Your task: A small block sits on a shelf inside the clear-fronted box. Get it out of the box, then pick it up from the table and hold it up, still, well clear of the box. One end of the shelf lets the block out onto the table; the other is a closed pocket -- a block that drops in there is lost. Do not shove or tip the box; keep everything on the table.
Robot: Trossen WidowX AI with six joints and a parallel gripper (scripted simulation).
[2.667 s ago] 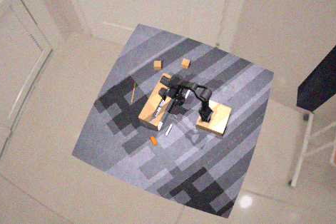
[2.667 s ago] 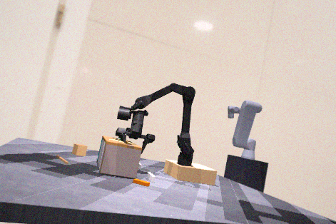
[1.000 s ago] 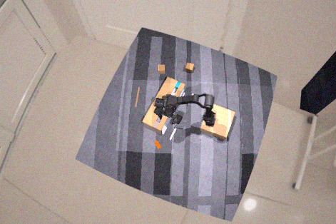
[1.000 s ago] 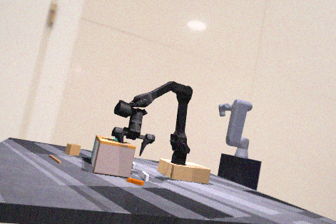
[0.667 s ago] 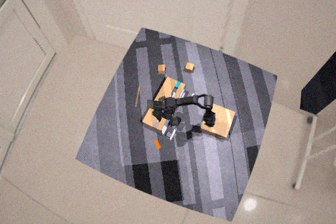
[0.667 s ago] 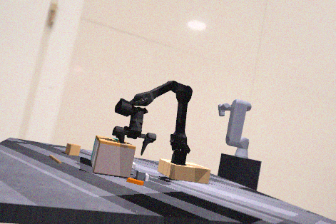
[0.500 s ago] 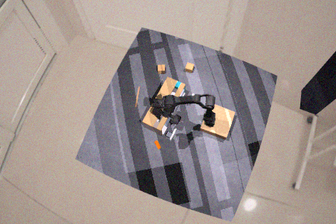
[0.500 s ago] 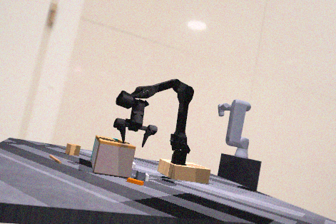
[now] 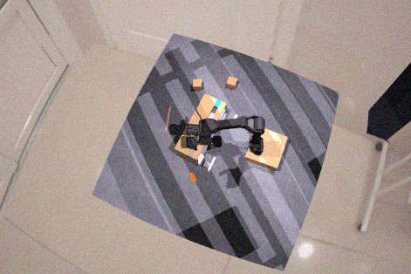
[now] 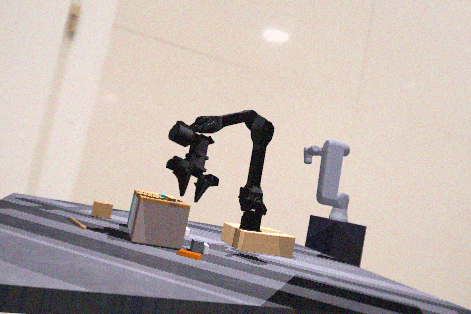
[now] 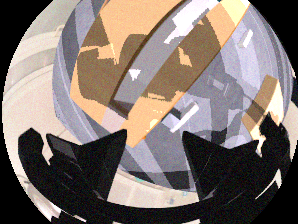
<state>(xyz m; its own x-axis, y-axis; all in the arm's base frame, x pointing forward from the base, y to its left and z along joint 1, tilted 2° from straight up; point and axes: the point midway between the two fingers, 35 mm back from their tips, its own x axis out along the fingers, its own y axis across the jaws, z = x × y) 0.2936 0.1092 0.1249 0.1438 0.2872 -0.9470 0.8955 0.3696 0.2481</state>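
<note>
I have the black gripper (image 9: 195, 136) (image 10: 190, 197) (image 11: 154, 133) partway open, its fingers apart and nothing between them. In the exterior view it points down above the wood-topped box (image 9: 208, 102) (image 10: 160, 222) (image 11: 125, 22), left of centre in the frame, with the fingertips clear of it. I can't pick out the task's small block for certain, so I can't tell whether it is on the shelf or out. A flat orange piece (image 9: 193, 177) (image 10: 189, 254) lies on the table (image 9: 160, 183) (image 10: 109, 270) near the box's lower end in my top view. Also there, two light wooden cubes, one (image 9: 197, 84) left of the other (image 9: 232, 82), sit above the box in the frame.
</note>
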